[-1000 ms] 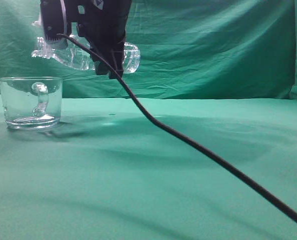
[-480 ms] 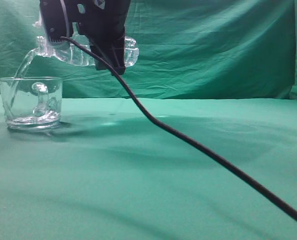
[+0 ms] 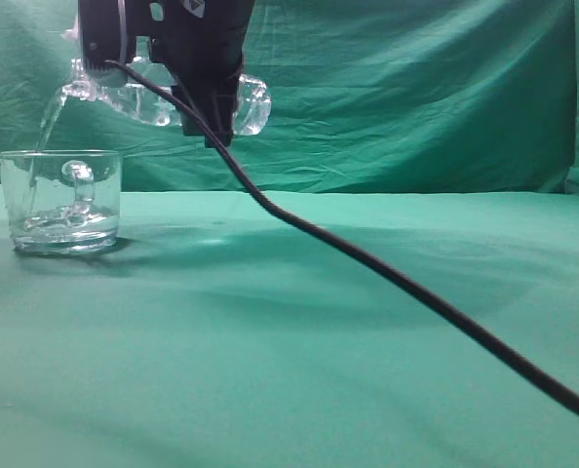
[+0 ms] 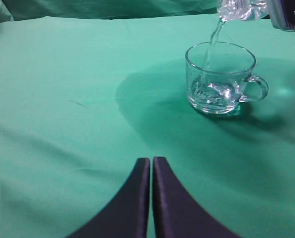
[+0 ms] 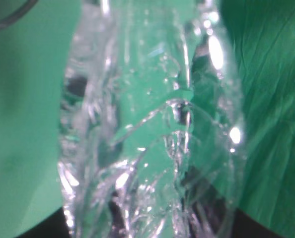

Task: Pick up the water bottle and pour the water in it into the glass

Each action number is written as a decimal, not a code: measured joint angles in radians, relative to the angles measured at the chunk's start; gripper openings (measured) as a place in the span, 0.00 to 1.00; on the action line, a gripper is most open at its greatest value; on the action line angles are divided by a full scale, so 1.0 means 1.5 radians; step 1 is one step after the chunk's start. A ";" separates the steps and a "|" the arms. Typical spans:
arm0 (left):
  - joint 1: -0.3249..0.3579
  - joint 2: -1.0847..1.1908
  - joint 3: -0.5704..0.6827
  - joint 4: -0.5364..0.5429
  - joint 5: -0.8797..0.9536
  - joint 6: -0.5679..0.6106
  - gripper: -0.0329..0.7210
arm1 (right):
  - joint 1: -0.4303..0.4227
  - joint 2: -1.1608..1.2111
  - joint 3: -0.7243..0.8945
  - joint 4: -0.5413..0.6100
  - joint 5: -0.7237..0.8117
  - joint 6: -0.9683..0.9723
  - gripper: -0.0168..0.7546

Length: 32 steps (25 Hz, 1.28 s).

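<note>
Step in hand: pouring; the tall clear ribbed plastic water bottle lies nearly level above the short clear handled glass, mouth at left.
Water: a thin clear stream falls inside the glass's rim; a shallow pool sits at its base.
Right gripper: clamped around the bottle's mid-body (fingers barely visible in the wrist view, which the bottle fills).
Left gripper: fingers pressed together, holding nothing, low over the green cloth-covered table, well apart from the glass.
Next move, judged: hold or deepen the tilt, keeping the mouth over the rim.
Count: one bottle, one glass, two grippers, one black cable.
</note>
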 joint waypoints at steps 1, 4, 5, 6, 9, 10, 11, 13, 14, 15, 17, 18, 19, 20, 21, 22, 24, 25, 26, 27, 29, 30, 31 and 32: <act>0.000 0.000 0.000 0.000 0.000 0.000 0.04 | 0.000 0.000 0.000 0.004 0.000 0.020 0.43; 0.000 0.000 0.000 0.000 0.000 0.000 0.04 | 0.000 0.000 0.000 0.039 0.000 0.067 0.43; 0.000 0.000 0.000 0.000 0.000 0.000 0.04 | 0.000 0.000 0.000 0.061 0.000 0.077 0.43; 0.000 0.000 0.000 0.000 0.000 0.000 0.04 | 0.000 0.000 0.000 0.086 0.000 0.082 0.43; 0.000 0.000 0.000 0.000 0.000 0.000 0.04 | 0.000 0.000 0.000 0.133 0.008 0.085 0.43; 0.000 0.000 0.000 0.000 0.000 0.000 0.04 | 0.000 0.000 0.000 0.155 0.015 0.088 0.43; 0.000 0.000 0.000 0.000 0.000 0.000 0.04 | 0.000 0.000 0.000 0.183 0.028 0.113 0.43; 0.000 0.000 0.000 0.000 0.000 0.000 0.04 | 0.000 -0.005 0.000 0.210 0.046 0.185 0.43; 0.000 0.000 0.000 0.000 0.000 0.000 0.04 | 0.000 -0.011 0.000 0.220 0.056 0.229 0.43; 0.000 0.000 0.000 0.000 0.000 0.000 0.04 | 0.000 -0.021 0.000 0.232 0.065 0.265 0.43; 0.000 0.000 0.000 0.000 0.000 0.000 0.04 | -0.004 -0.047 0.000 0.264 0.071 0.319 0.43; 0.000 0.000 0.000 0.000 0.000 0.000 0.04 | -0.007 -0.062 0.000 0.290 0.071 0.334 0.43; 0.000 0.000 0.000 0.000 0.000 0.000 0.04 | -0.013 -0.075 0.000 0.314 0.071 0.342 0.43; 0.000 0.000 0.000 0.000 0.000 0.000 0.04 | -0.021 -0.089 0.000 0.340 0.069 0.348 0.43; 0.000 0.000 0.000 0.000 0.000 0.000 0.04 | -0.030 -0.104 0.010 0.365 0.061 0.352 0.43; 0.000 0.000 0.000 0.000 0.000 0.000 0.04 | -0.038 -0.118 0.023 0.380 0.050 0.354 0.43; 0.000 0.000 0.000 0.000 0.000 0.000 0.04 | -0.059 -0.156 0.073 0.405 0.007 0.362 0.43; 0.000 0.000 0.000 0.000 0.000 0.000 0.04 | -0.070 -0.172 0.106 0.411 -0.021 0.370 0.43; 0.000 0.000 0.000 0.000 0.000 0.000 0.04 | -0.082 -0.193 0.142 0.414 -0.054 0.378 0.43; 0.000 0.000 0.000 0.000 0.000 0.000 0.04 | -0.095 -0.214 0.181 0.416 -0.082 0.388 0.43; 0.000 0.000 0.000 0.000 0.000 0.000 0.04 | -0.119 -0.252 0.246 0.416 -0.150 0.413 0.43; 0.000 0.000 0.000 0.000 0.000 0.000 0.04 | -0.137 -0.280 0.285 0.416 -0.188 0.425 0.43; 0.000 0.000 0.000 0.000 0.000 0.000 0.04 | -0.152 -0.303 0.323 0.416 -0.234 0.435 0.43; 0.000 0.000 0.000 0.000 0.000 0.000 0.04 | -0.170 -0.321 0.360 0.416 -0.266 0.439 0.43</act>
